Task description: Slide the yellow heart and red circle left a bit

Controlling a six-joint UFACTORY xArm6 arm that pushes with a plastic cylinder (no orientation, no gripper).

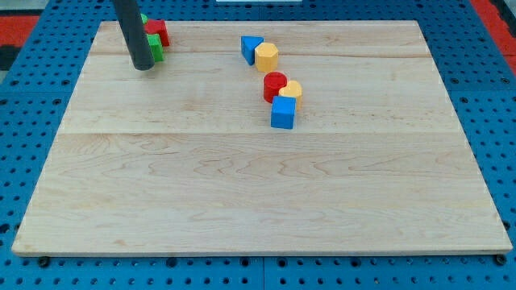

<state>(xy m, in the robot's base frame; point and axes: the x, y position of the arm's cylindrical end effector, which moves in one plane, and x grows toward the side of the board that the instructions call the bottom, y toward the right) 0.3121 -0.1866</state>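
My tip (143,67), the lower end of the straight dark rod, is resting on the pale wooden tabletop (258,185) near the view's top left corner. The arm is carrying no claw, so nothing is being grasped; the rod is merely standing on the wood.

Just to the view's right of my tip, a green block (156,46) is lying partly hidden behind the rod, so its shape cannot be made out. A red block (156,30) of unclear shape is sitting against it on the upper side. A sliver of green is also showing above the red block, at the rod's edge.

Well apart from my tip, toward the view's upper middle, a blue triangular block (251,47) is touching a yellow hexagonal block (267,55) on its right.

Just below that pair, the task's blocks are standing together: the red circle (275,85), a short red cylinder, is touching the yellow heart (292,89) on its right. A blue cube (283,113) is sitting immediately below both, touching them.

The tabletop is lying on a blue perforated base (36,121) that is framing it on all sides.
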